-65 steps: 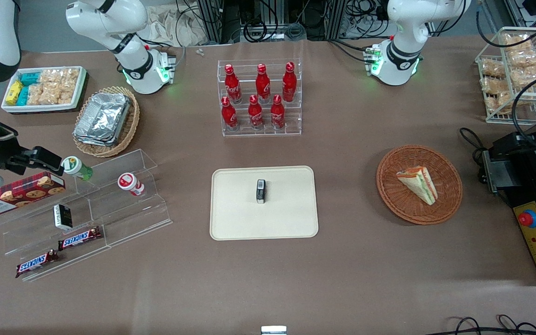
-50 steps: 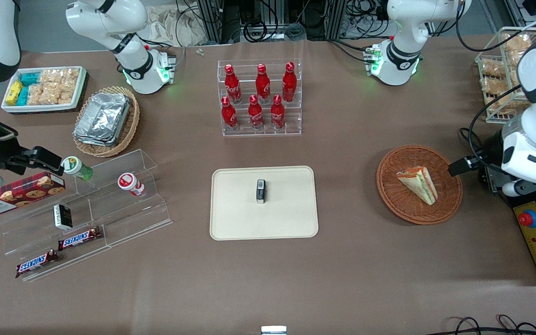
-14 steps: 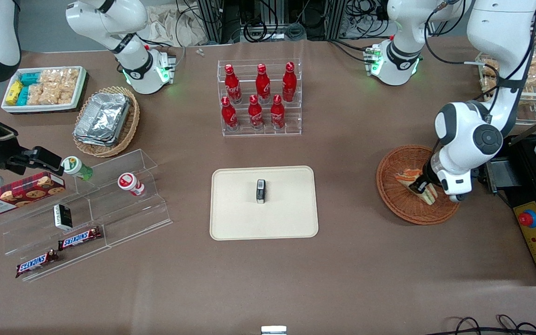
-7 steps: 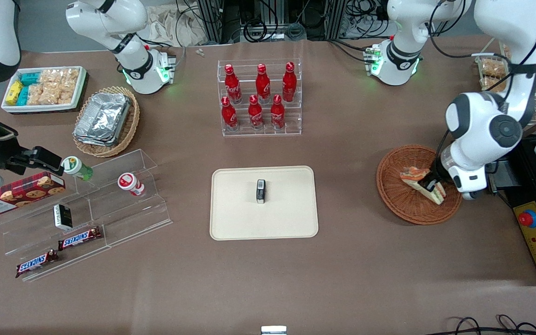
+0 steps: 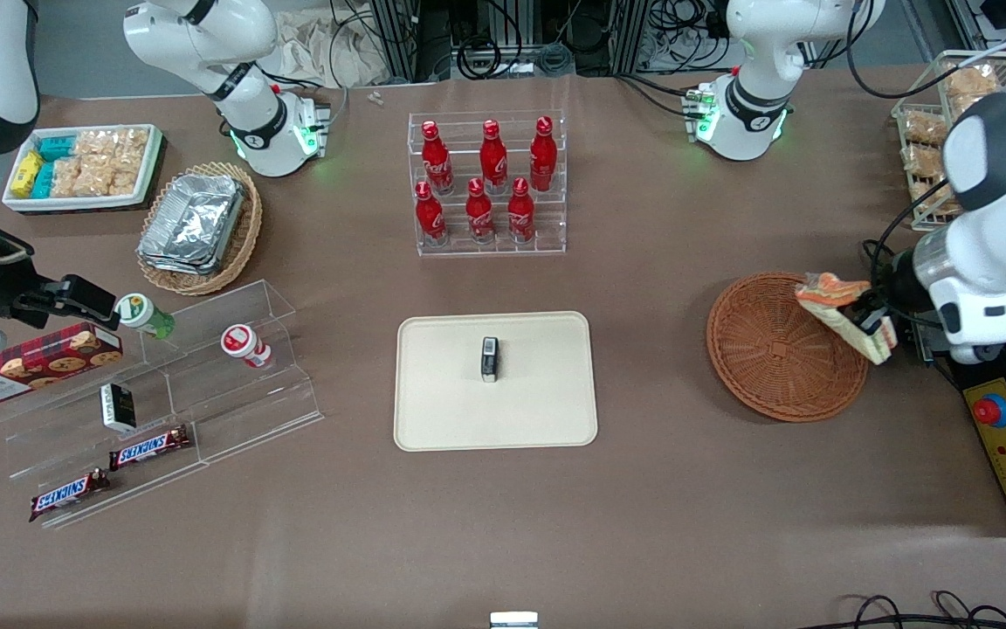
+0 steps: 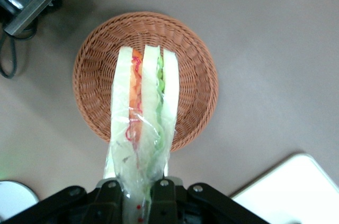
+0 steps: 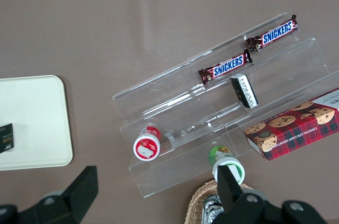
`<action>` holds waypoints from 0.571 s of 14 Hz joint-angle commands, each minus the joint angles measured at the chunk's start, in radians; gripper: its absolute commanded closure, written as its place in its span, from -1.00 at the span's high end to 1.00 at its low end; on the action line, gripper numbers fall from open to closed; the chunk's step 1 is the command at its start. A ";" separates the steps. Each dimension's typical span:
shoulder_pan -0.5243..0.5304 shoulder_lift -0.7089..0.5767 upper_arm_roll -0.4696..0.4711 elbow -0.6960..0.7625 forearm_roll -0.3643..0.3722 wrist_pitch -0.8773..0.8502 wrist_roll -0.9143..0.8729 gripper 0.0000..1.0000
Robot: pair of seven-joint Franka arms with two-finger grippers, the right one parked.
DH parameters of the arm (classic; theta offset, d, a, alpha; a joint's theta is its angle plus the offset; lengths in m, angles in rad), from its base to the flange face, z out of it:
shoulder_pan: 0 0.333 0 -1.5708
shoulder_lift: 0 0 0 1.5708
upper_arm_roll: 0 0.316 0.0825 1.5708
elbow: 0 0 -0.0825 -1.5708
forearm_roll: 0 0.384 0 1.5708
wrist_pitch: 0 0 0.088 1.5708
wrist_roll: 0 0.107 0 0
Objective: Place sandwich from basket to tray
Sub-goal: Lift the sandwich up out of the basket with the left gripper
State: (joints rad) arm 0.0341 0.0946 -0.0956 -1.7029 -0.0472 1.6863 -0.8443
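above basket (image 5: 774, 358), gripper (image 5: 871, 325) clamping wrapped sandwich (image 5: 835, 307)

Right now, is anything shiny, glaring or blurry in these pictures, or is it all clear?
Front view: even light, soft shadows; the foil containers glint. Left wrist view: the tool is shut on the sandwich, whose clear wrap shines; nearest the camera it looks blurred, while the basket below stays sharp. Right wrist view: the clear plastic shelf reflects faintly.

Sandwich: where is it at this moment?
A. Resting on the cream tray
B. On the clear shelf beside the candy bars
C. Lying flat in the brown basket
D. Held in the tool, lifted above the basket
D. The tool grips the sandwich above the rim of the basket, whose inside is bare; the tray carries only a small dark packet.
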 commanded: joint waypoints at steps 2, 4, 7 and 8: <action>-0.002 0.054 -0.110 0.228 -0.006 -0.155 0.237 -1.00; -0.003 0.085 -0.206 0.261 -0.008 -0.152 0.295 -1.00; -0.008 0.154 -0.343 0.261 0.010 -0.099 0.248 -1.00; -0.008 0.192 -0.380 0.253 0.032 -0.055 0.229 -1.00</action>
State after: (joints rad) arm 0.0255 0.1940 -0.4145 -1.4898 -0.0449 1.5922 -0.6004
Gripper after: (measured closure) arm 0.815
